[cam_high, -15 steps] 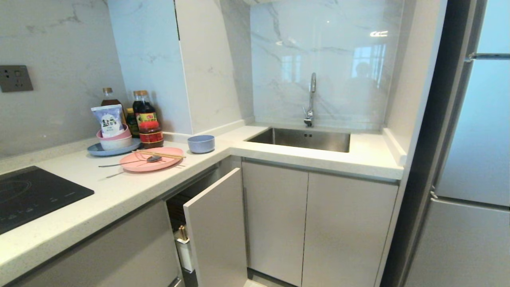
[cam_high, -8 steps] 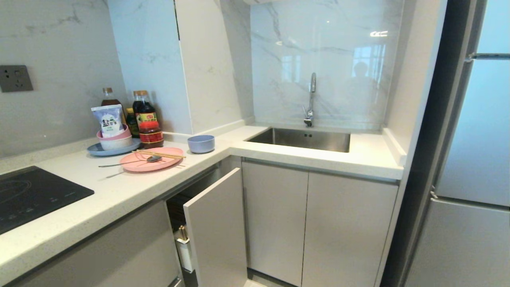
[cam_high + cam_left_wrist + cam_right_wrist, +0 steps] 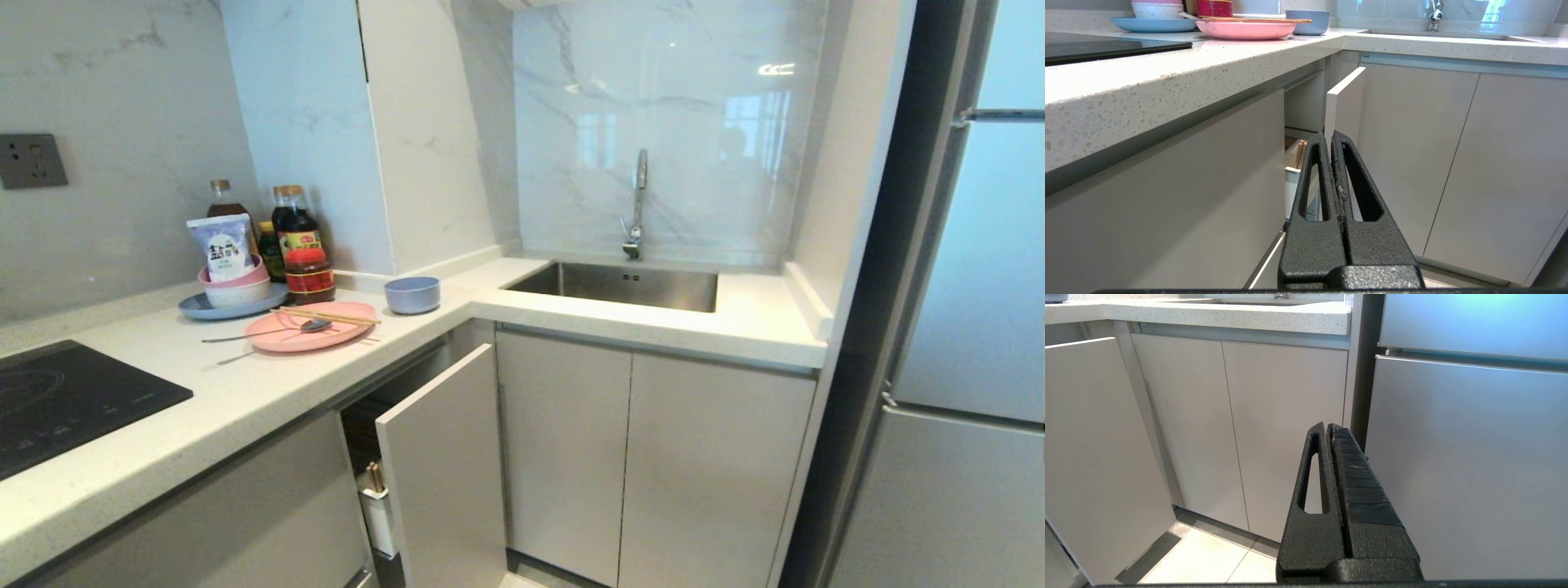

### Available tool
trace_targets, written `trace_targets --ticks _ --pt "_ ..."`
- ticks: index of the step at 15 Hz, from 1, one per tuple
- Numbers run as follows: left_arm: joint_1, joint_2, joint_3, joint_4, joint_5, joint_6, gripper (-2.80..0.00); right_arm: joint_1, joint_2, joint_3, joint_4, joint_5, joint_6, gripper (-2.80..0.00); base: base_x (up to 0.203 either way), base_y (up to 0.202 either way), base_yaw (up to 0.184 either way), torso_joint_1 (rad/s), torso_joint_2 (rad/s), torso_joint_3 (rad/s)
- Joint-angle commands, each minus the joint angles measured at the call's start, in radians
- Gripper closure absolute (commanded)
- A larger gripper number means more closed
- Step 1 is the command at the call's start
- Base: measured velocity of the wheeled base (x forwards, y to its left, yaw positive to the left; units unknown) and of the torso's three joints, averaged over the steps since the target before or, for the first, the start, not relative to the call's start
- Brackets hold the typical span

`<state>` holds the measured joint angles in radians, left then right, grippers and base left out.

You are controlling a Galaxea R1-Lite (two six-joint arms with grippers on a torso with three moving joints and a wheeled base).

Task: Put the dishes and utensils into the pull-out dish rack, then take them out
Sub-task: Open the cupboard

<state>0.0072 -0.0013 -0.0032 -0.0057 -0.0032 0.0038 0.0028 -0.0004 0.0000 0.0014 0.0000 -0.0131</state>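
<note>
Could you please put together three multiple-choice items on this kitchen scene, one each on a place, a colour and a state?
1. Where do the chopsticks lie?
A. Across the pink plate
B. In the sink
C. On the cooktop

2. What colour is the small bowl beside that plate?
A. Red
B. Pale blue-grey
C. Black

3. How does the pull-out dish rack stand?
A. Pushed flush shut
B. Taken off the cabinet
C. Partly pulled out

Key:
1 A, they rest over its rim beside the spoon.
2 B, it shows pale blue-grey on the counter.
3 C, its front panel stands away from the cabinet, exposing the white utensil box.
</note>
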Motion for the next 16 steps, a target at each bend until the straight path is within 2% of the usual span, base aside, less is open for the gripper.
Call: trace_targets --ticks 1,5,7,11,13,16 --pt "0.0 0.0 0.0 0.0 0.0 0.001 0.0 0.0 0.0 0.0 0.0 0.0 -0.001 0.0 0.0 0.0 0.0 0.0 0.0 0.0" --pt "0.0 -0.002 -0.019 0.0 0.002 0.01 0.0 0.0 0.0 0.0 0.0 0.0 -0.001 0.0 0.0 0.0 0.0 0.0 0.0 0.0" --pt "0.001 0.002 -0.115 0.021 0.025 0.017 0.0 0.0 0.0 0.0 0.0 0.0 -0.001 0.0 0.0 0.0 0.0 0.0 0.0 0.0" --pt "-0.001 0.076 -0.581 0.219 0.07 0.117 0.0 0.0 0.0 0.0 0.0 0.0 -0.001 0.0 0.0 0.0 0.0 0.0 0.0 0.0" --pt "-0.005 0.233 -0.816 0.268 0.059 0.144 0.0 0.0 0.0 0.0 0.0 0.0 -0.001 0.0 0.0 0.0 0.0 0.0 0.0 0.0" --pt "-0.055 0.511 -1.137 0.299 0.073 0.166 0.0 0.0 0.0 0.0 0.0 0.0 -0.001 0.0 0.0 0.0 0.0 0.0 0.0 0.0"
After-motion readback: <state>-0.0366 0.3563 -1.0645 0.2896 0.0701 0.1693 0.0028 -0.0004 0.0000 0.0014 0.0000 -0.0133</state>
